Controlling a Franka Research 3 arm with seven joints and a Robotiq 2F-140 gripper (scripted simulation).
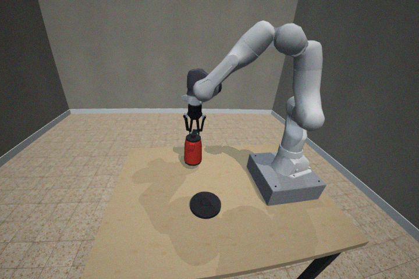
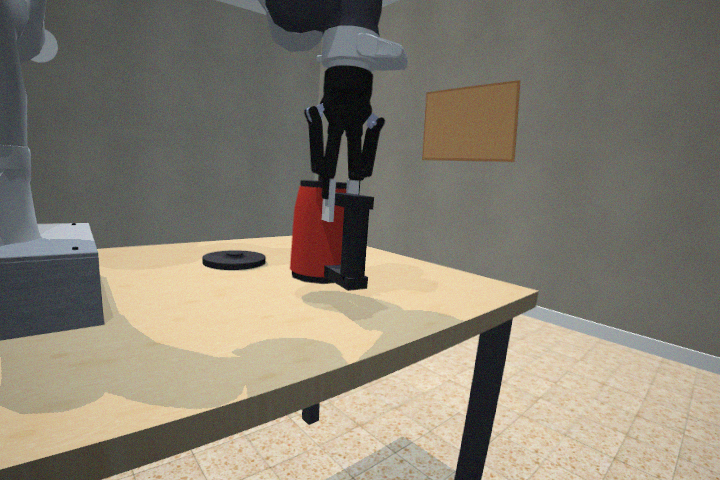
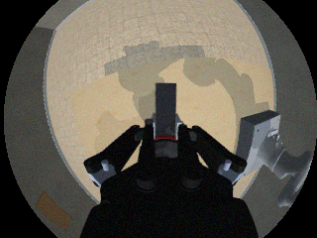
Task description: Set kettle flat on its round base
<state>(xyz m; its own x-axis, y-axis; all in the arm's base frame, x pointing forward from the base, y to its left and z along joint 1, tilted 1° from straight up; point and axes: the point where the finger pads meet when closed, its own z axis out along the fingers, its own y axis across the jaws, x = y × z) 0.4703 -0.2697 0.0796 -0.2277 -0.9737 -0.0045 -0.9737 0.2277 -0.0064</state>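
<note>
The red kettle [image 1: 192, 151] [image 2: 311, 237] [image 3: 165, 101] with its black handle [image 2: 354, 234] hangs a little above the far part of the table [image 1: 151, 230] [image 2: 202, 316], roughly upright, with its shadow on the table below it. My gripper [image 1: 194, 133] [image 2: 340, 201] [image 3: 164, 119] comes down from above and is shut on the top of the handle, beside the lid. The black round base [image 1: 205, 204] [image 2: 233, 259] lies flat on the table with its stud up, well apart from the kettle, toward the middle of the table. The base does not show in the wrist view.
The arm's grey pedestal [image 1: 284, 183] [image 2: 32, 283] [image 3: 260, 134] stands on the table's right side in the top view, beside the base. The table's edges are close behind and to the side of the kettle. An orange panel [image 2: 471, 121] hangs on the wall.
</note>
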